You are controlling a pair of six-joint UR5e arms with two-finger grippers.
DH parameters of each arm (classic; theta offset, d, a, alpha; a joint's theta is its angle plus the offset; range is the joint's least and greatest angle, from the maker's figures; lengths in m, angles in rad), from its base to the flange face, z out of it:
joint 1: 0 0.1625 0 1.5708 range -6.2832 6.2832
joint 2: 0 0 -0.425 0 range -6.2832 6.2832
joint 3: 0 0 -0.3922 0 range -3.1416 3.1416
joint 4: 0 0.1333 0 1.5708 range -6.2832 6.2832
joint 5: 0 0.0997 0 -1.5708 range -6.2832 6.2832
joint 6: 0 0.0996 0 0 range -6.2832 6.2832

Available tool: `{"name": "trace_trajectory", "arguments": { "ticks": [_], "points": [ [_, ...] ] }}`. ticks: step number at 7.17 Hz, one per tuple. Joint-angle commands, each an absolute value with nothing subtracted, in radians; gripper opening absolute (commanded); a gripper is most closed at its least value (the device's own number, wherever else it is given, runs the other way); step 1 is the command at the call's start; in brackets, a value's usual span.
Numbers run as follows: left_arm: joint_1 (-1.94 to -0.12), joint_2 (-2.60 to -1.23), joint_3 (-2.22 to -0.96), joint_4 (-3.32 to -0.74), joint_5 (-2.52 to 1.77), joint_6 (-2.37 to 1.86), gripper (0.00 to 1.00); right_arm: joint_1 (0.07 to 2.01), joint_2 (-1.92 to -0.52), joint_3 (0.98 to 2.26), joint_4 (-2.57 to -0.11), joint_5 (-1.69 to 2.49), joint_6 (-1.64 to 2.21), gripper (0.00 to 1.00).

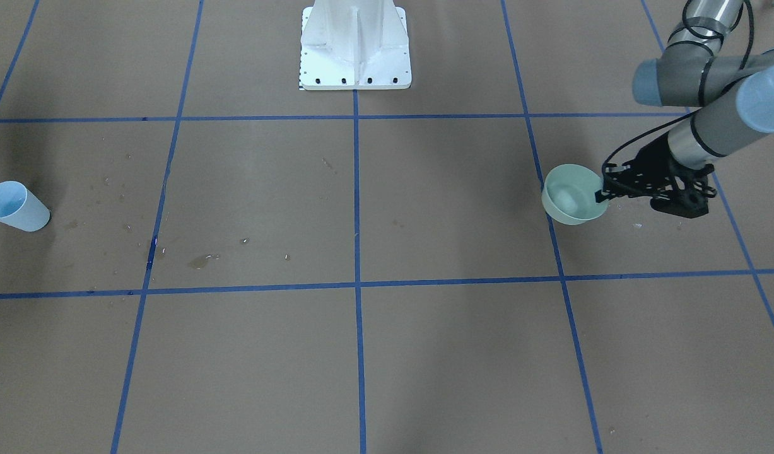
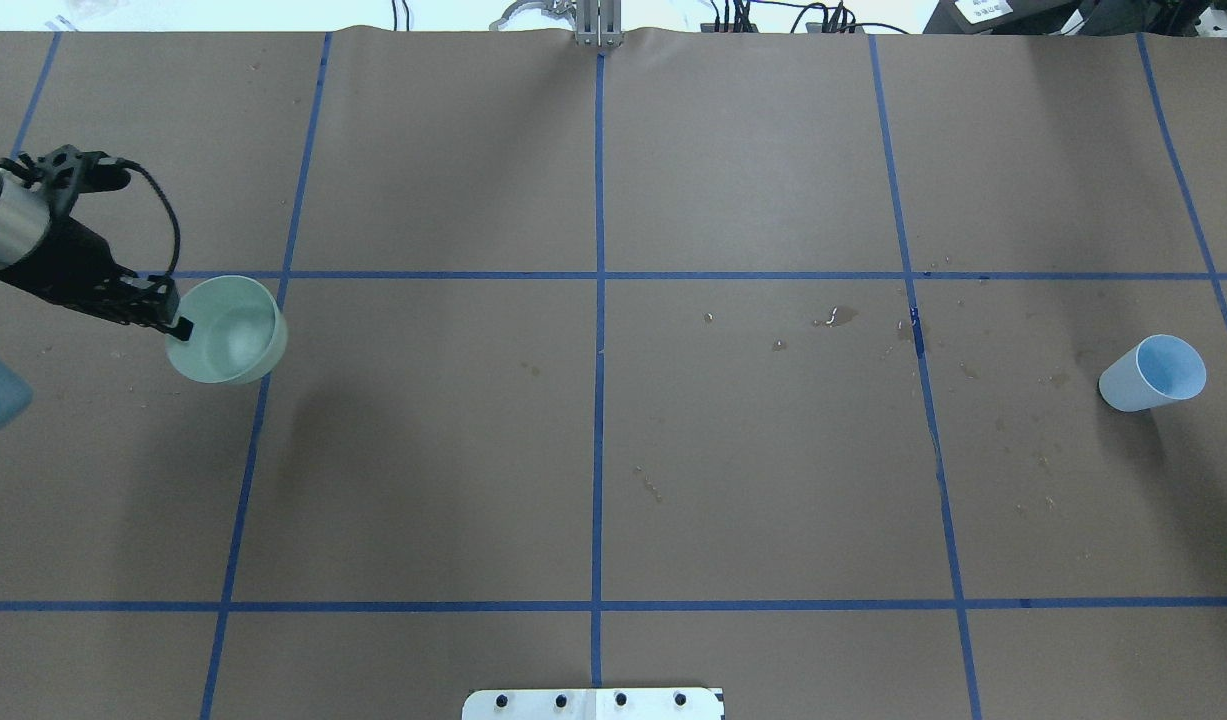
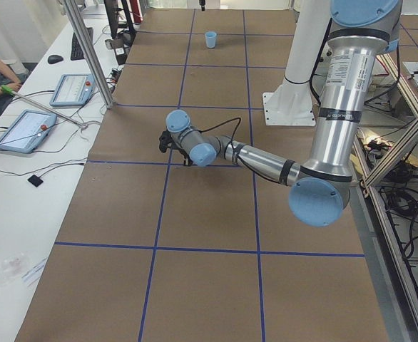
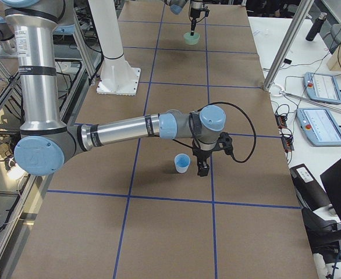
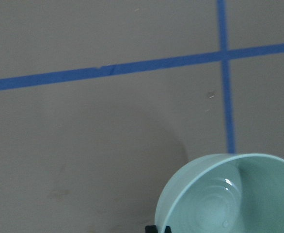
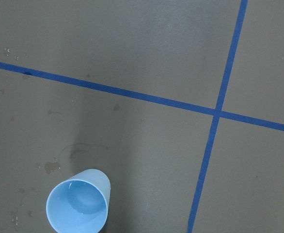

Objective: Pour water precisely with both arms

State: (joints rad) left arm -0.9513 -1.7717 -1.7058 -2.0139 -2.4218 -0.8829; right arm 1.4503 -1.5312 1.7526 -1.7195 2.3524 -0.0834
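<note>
By left end effector (image 2: 179, 324), bowl's (image 5: 173, 204) water (image 5: 220, 209)

The right gripper (image 4: 202, 168) shows only in a side view, its opening unreadable. The left wrist view's lower edge crops the green bowl (image 5: 178, 187).

Robotics lab: tape-gridded table (image 2: 753, 450), teach pendants (image 4: 322, 87), aluminium frame posts (image 4: 287, 46), loose cables (image 3: 409, 214).

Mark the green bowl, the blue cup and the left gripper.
green bowl (image 2: 235, 338): overhead view, inner floor.
blue cup (image 2: 1168, 365): overhead view, inside wall.
left gripper (image 2: 178, 325): overhead view, fingertips at the bowl's rim.
</note>
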Motion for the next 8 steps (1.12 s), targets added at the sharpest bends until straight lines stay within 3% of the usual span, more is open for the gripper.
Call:
{"name": "trace_trajectory", "arguments": {
  "ticks": [1, 4, 5, 8],
  "points": [
    [-0.748, -1.958, -1.709, -2.010, -2.326, -1.217, 0.00, 1.433, -1.534, 1.741, -1.651, 2.344, -0.086, 1.00],
    [-0.554, -2.310, -1.527, -1.790, -2.120, -1.269, 0.00, 1.427, -1.539, 1.733, -1.641, 2.350, -0.080, 1.00],
    [-0.507, -2.359, -1.475, -1.780, -2.059, -1.276, 0.00, 1.425, -1.542, 1.733, -1.641, 2.350, -0.080, 1.00],
    [-0.505, -2.346, -1.479, -1.779, -2.054, -1.289, 0.00, 1.424, -1.543, 1.736, -1.641, 2.352, -0.078, 1.00]
  ]
}}
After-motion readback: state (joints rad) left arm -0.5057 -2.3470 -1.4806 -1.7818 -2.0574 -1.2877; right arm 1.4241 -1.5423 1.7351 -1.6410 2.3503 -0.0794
